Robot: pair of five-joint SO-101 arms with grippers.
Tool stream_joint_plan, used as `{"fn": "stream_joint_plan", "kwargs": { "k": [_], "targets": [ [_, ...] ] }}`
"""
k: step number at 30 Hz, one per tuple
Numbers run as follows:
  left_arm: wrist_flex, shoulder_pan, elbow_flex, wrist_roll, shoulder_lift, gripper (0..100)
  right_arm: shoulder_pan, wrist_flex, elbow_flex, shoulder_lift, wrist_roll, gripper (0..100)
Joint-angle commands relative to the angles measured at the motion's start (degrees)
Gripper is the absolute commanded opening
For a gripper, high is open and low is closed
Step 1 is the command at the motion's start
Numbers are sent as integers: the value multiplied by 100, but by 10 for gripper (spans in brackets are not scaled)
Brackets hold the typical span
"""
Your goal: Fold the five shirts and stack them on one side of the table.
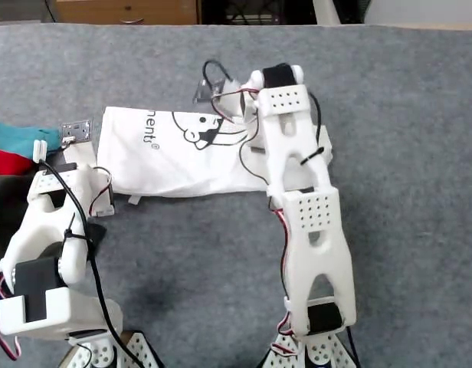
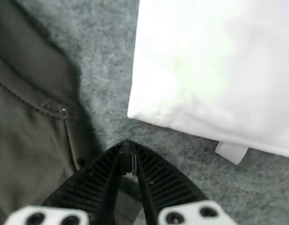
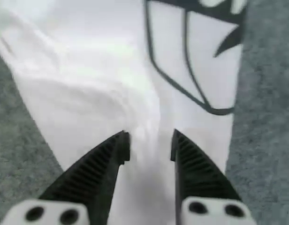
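A folded white shirt (image 1: 167,161) with a black drawing lies flat in the middle of the grey table (image 1: 404,153). My right gripper (image 3: 149,140) hangs open just above its cloth (image 3: 88,93), near the drawing; from above it sits over the shirt's right part. My left gripper (image 2: 128,151) is shut with nothing in it. It rests on bare table between the white shirt's near corner (image 2: 149,108) and a dark olive shirt (image 2: 27,131). From above, the left gripper (image 1: 103,205) is by the shirt's near left corner.
Other shirts are bunched at the table's left edge: teal (image 1: 18,138), red (image 1: 6,161) and dark olive (image 1: 2,207). A small white tag (image 2: 231,152) sticks out from the white shirt's near edge. Open grey table lies to the right and in front.
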Motion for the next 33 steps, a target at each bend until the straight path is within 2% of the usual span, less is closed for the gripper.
{"fn": "stream_joint_plan", "kwargs": {
  "k": [1, 5, 7, 8, 9, 10, 13, 16, 19, 22, 26, 29, 33],
  "targets": [
    [79, -57, -48, -18, -53, 32, 123, -114, -919, -75, -782, 191],
    [79, -57, -48, -18, -53, 32, 264, 185, -1578, -92, -1354, 188],
    [79, -57, -48, -18, -62, 32, 369, 290, -1842, -101, -1670, 116],
    [79, -57, -48, -18, -62, 33, 448, 281, -1974, -110, -1969, 34],
    [79, -57, -48, -18, -70, 33, 545, 281, -2132, -110, -2321, 9],
    [79, -57, -57, -18, -79, 34, 659, 290, -2211, -101, -2681, 35],
    [176, -75, -207, -18, -88, 65, 1160, 281, -2299, -101, -3727, 16],
    [1187, -57, -927, 9, -149, 149, 1749, 281, -2176, -75, -4431, 13],
    [2426, -66, -2273, 290, -360, 159, 2374, 211, -1930, -13, -5011, 13],
    [3253, 13, -3793, 316, -431, 162, 2875, -255, -1727, 347, -5556, 14],
    [3490, 189, -5297, 325, 97, 259, 3200, -1204, -1833, 1077, -5407, 15],
    [3200, 171, -6026, 308, 1169, 264, 3367, -1108, -2343, 1200, -5354, 15],
    [3218, 84, -7310, 114, 2804, 266, 3376, -1020, -2677, 1516, -5354, 15]
  ]
}}
